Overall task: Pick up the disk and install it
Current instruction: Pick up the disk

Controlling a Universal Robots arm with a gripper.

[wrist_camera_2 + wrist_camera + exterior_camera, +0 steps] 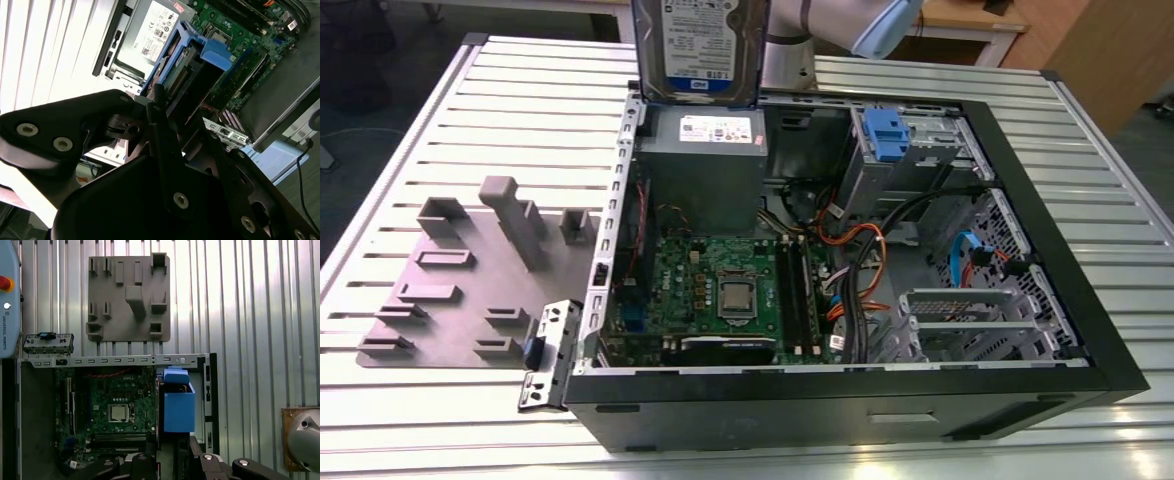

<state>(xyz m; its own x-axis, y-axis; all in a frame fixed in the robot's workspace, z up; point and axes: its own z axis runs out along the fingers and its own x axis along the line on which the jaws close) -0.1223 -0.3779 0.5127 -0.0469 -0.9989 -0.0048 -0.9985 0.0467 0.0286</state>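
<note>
- Exterior view shows you a ribbed metal table (440, 400) carrying the open black computer case (854, 400).
- A grey moulded fixture plate (454, 290) lies flat beside the case.
- Your gripper (165, 107) pinches the silver, blue-bracketed disk (700, 45) upright above the case.

I have the disk (700, 40) clamped in the gripper (167, 107), directly above the power box (707, 160) inside the open computer case (854, 405). A tray (454, 300) lies on the table (520, 100) beside the case, lower than the gripper.
</note>
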